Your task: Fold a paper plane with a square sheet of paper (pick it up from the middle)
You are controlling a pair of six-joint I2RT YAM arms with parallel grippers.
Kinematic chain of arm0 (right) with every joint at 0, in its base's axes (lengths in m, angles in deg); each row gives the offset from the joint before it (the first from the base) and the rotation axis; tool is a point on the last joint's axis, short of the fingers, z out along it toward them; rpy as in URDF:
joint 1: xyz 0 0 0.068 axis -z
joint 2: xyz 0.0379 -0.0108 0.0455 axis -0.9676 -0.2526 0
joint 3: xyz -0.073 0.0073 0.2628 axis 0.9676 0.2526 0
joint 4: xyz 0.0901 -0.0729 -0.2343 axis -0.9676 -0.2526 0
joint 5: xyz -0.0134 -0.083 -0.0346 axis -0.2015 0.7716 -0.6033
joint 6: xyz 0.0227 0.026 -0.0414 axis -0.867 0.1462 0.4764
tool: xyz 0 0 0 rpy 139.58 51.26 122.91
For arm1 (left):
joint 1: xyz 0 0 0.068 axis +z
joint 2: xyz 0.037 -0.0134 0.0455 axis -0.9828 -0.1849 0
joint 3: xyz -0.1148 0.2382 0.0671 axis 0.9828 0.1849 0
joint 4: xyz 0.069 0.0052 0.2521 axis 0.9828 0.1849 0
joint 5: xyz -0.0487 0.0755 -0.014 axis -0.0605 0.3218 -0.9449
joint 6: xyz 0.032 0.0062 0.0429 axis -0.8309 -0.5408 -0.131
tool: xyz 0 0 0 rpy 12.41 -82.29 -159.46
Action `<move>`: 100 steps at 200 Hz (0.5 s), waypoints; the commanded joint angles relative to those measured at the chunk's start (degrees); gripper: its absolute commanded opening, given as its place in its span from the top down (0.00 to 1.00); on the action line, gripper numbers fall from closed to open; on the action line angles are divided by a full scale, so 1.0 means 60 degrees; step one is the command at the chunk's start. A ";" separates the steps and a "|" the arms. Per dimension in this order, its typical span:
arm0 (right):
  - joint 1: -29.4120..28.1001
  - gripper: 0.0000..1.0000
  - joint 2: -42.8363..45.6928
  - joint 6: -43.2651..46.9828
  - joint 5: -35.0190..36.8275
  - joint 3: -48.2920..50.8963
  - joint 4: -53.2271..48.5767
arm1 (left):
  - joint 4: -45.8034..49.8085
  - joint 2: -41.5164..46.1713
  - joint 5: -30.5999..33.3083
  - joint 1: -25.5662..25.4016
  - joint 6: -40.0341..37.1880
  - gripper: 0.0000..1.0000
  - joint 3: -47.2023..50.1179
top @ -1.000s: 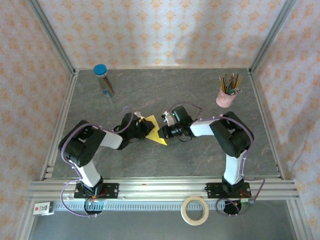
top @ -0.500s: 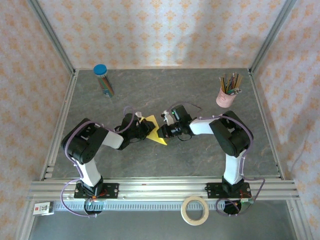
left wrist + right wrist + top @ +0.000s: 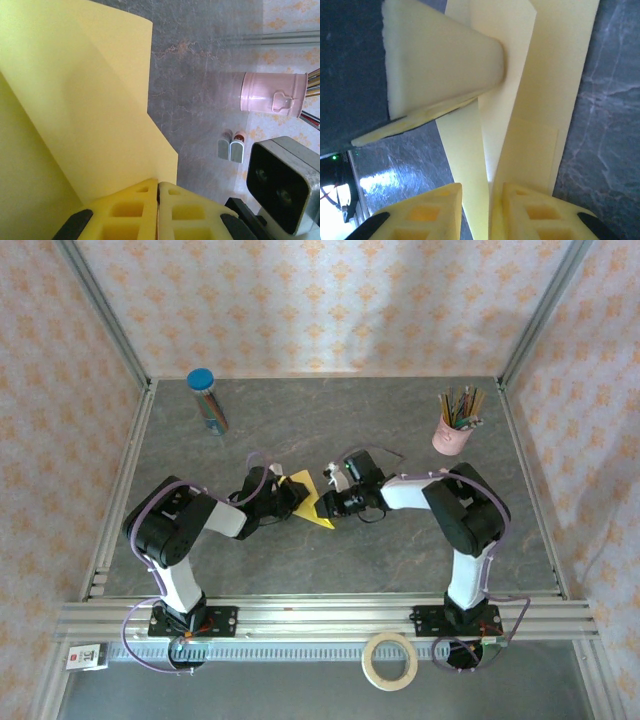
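Yellow, thin and partly folded, the creased paper sheet (image 3: 312,506) is at the middle of the grey marbled tabletop (image 3: 400,550), near the centre of the top view, between the tips of the two arms. The left claw (image 3: 158,187) is clenched, its yellow fingers (image 3: 130,212) pressed together on the sheet's edge at the bottom of the left wrist view. The right claw (image 3: 477,195) has a flap of the sheet between fingers (image 3: 535,215) standing narrowly apart, and whether they pinch it cannot be told.
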 commanded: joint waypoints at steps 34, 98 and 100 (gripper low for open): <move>0.0132 0.74 0.0552 0.0129 0.0251 0.0434 -0.0462 | 0.0073 -0.0231 -0.0018 0.0079 -0.0113 0.92 -0.0124; 0.0136 0.82 0.0274 0.0250 0.0330 0.0494 -0.0623 | 0.0101 -0.0209 0.0011 0.0074 -0.0084 0.92 -0.0044; 0.0125 0.82 0.0264 0.0245 0.0330 0.0494 -0.0624 | 0.0098 -0.0211 0.0022 0.0080 -0.0084 0.92 -0.0046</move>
